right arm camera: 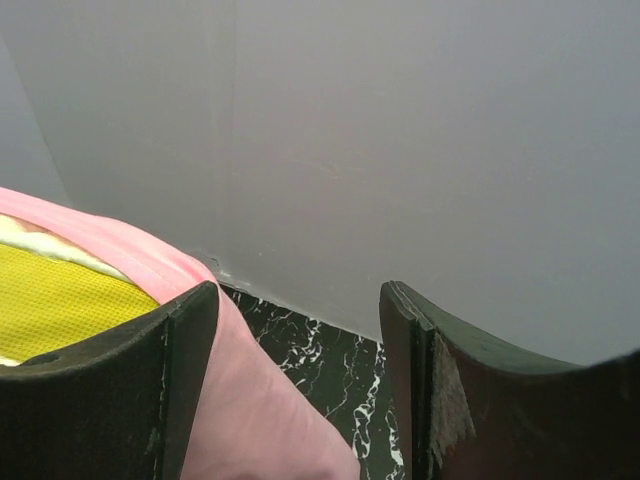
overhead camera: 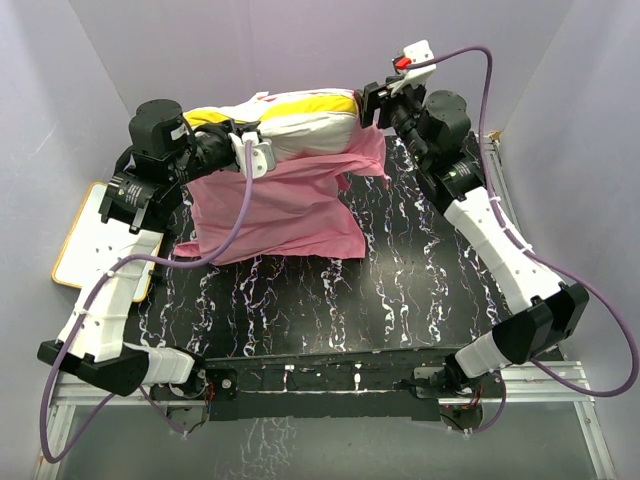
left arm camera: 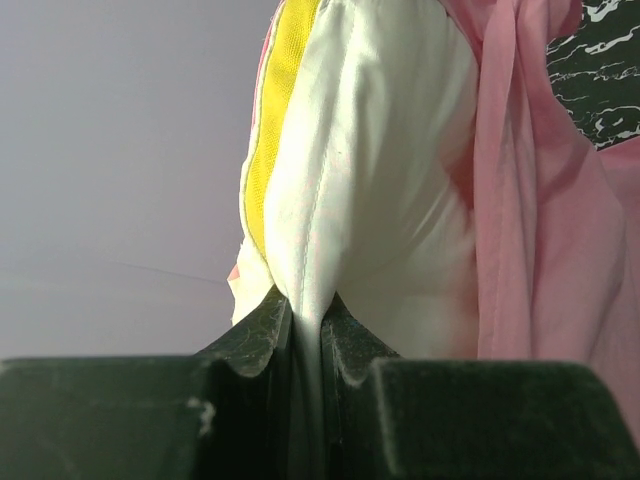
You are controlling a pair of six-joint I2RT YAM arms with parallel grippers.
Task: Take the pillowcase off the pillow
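The white pillow point(overhead camera: 300, 118) with its yellow band point(overhead camera: 330, 103) is held up off the table at the back centre. My left gripper point(overhead camera: 256, 150) is shut on a pinch of its white fabric, seen up close in the left wrist view point(left arm camera: 308, 320) under the pillow point(left arm camera: 380, 180). The pink pillowcase point(overhead camera: 275, 210) hangs from the pillow down to the table and still covers its right end; it also hangs at the right of the left wrist view point(left arm camera: 530, 220). My right gripper point(overhead camera: 372, 100) point(right arm camera: 300, 292) stands open at that end, with pink pillowcase point(right arm camera: 260, 400) bulging against its left finger point(right arm camera: 150, 380).
The table point(overhead camera: 420, 290) is black marble with white veins. A white board with a yellow frame point(overhead camera: 85, 235) lies at the left edge, beside the left arm. Grey walls close in the back and both sides. Purple cables loop off both arms.
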